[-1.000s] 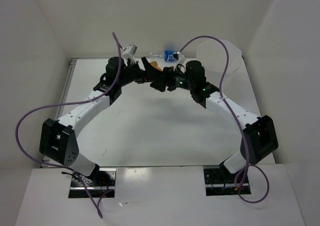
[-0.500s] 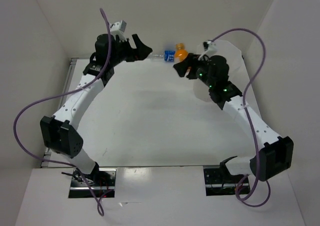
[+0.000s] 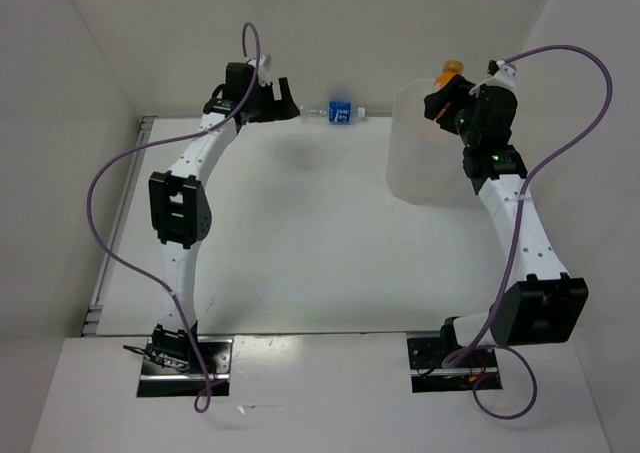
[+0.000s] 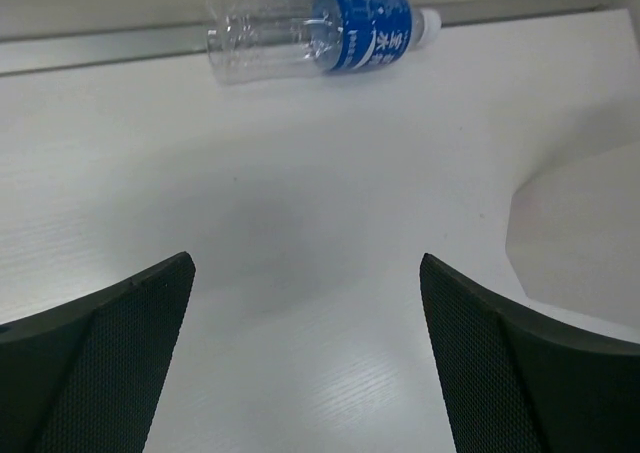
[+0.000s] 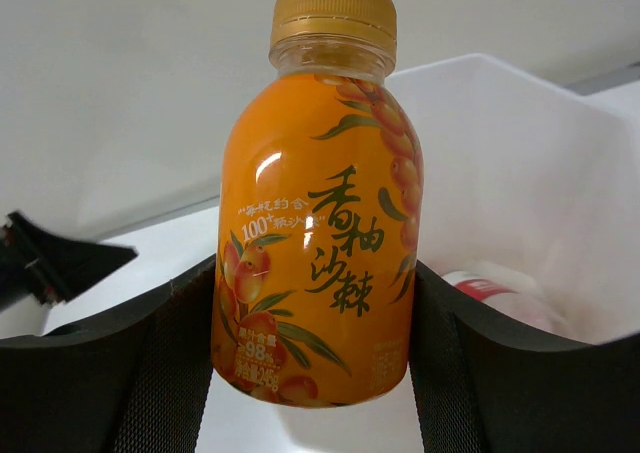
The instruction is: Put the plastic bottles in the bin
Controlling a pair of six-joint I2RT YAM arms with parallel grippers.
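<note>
The bin [image 3: 420, 163] stands just below and beyond my right jaws, its open mouth showing behind what they hold. Those jaws are clamped on the sides of an orange bottle [image 5: 315, 233], which is upright with its cap on top. I judge the step in hand is carrying this one to the drop.

From above, the bottle sits about at the bin's far rim, and I cannot tell whether it is fully over the mouth. So the next move calls for easing it inward over the opening, then parting the jaws. Something with a red band [image 5: 490, 291] lies inside the bin, below and right of these jaws.

My left jaws are spread wide with nothing between them. The blue-label bottle [image 4: 320, 35] lies on its side ahead of them, well apart, along the table's far edge; I think it comes next.

White walls [image 3: 300, 33] close in the space on three sides. The table [image 3: 300, 253] under both jaws is smooth, white and faintly grained.
</note>
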